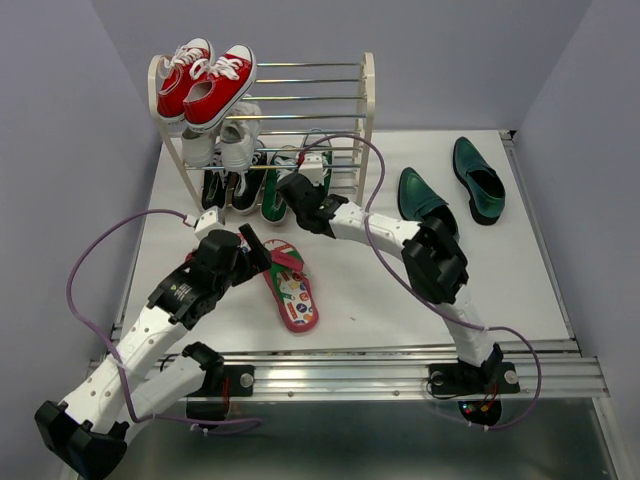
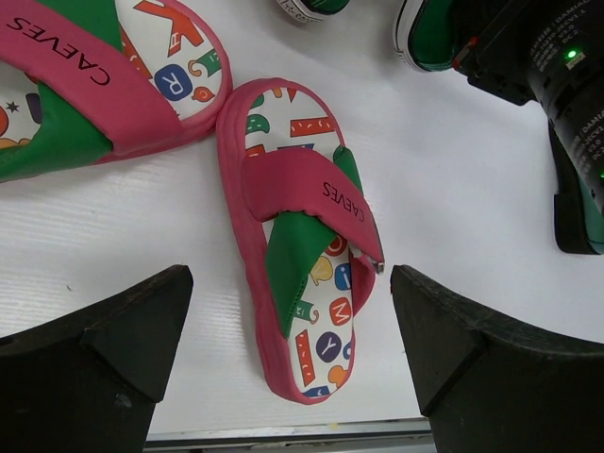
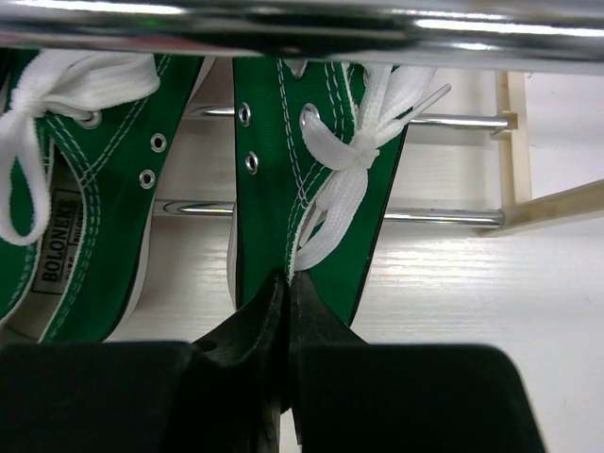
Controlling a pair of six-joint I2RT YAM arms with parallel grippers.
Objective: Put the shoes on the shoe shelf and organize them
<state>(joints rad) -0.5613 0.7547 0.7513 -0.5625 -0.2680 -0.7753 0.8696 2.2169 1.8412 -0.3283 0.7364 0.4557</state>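
Observation:
The shoe shelf (image 1: 366, 100) stands at the back left. Two green canvas sneakers sit at its bottom tier (image 1: 275, 188). My right gripper (image 1: 292, 192) is shut on the right green sneaker (image 3: 316, 160), pinching its opening edge by the laces (image 3: 288, 279). The other green sneaker (image 3: 85, 208) lies beside it on the left. My left gripper (image 2: 288, 278) is open above a pink-red flip-flop (image 2: 302, 236), (image 1: 291, 286), not touching it. The second flip-flop (image 2: 94, 85) lies to its left. Two dark green loafers (image 1: 423, 198), (image 1: 478, 178) lie on the table to the right.
Red sneakers (image 1: 205, 85) sit on the shelf's top tier, white sneakers (image 1: 225, 145) on the middle tier, black sneakers (image 1: 225, 188) bottom left. The right arm (image 2: 547, 66) reaches across beside the flip-flops. The table's front rail (image 1: 350, 372) lies close to the flip-flop's heel.

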